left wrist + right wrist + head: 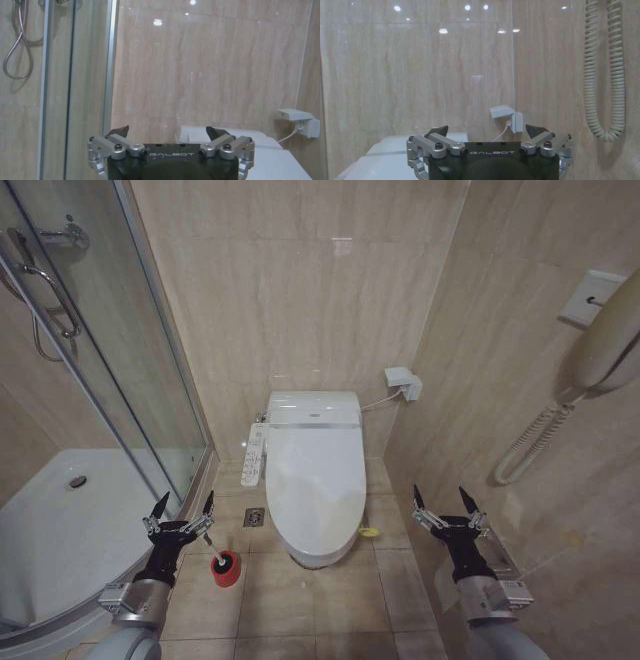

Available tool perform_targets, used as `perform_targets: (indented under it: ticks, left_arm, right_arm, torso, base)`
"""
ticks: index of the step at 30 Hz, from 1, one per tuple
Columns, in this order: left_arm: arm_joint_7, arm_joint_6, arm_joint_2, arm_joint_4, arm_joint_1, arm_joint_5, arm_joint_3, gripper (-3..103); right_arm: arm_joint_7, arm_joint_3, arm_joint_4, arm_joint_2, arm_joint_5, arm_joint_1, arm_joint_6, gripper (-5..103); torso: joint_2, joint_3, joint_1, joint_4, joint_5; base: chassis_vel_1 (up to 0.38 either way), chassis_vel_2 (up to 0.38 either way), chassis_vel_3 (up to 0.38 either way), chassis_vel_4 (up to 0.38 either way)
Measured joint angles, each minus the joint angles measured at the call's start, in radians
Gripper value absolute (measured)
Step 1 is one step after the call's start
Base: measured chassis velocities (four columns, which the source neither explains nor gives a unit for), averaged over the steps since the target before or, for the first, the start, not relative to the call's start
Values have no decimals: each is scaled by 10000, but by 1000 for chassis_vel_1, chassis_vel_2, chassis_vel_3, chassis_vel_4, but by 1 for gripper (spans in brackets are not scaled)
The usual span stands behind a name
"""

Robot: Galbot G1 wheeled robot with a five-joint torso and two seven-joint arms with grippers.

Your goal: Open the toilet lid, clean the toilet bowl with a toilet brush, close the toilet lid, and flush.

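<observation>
- Your left gripper hangs with its fingers spread apart and nothing between them. The toilet brush stands in its red holder on the floor, just below and slightly to that gripper's right. Drop onto it off-line and you will likely knock the holder over, sending it rolling toward the shower tray on the gripper's left.
- Your right gripper is also spread wide and empty, close to the side wall, with the coiled cord of the wall handset above and ahead of it. A broad swing from there could snag the cord or scrape the tiles.
- The toilet lid is down over the toilet bowl and sits between your two grippers, ahead of both. It looks glossy, so a pinch on its rim may well slip. If it slips partway up, it would slam back down.
- The button panel runs along the bowl's side nearest your left gripper. Reach for the lid from that side and you risk pressing a button by accident.
- The socket and cable sit in the back corner beyond your right gripper, so keep a raised lid and your wrist clear of them.
</observation>
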Motion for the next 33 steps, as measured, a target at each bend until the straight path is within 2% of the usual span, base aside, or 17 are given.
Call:
perform_targets:
  ticks: [16, 33]
  left_arm:
    - [1, 0, -1, 0, 11, 0, 0, 100]
    - [0, 0, -1, 0, 3, 0, 0, 100]
  right_arm:
    - [0, 0, 0, 0, 0, -13, 0, 100]
    - [0, 0, 0, 0, 0, -3, 0, 100]
  torso:
    - [9, -8, -22, -2, 2]
    - [2, -2, -8, -1, 1]
  base:
    - [140, -138, -139, 153]
    - [-3, -1, 2, 2]
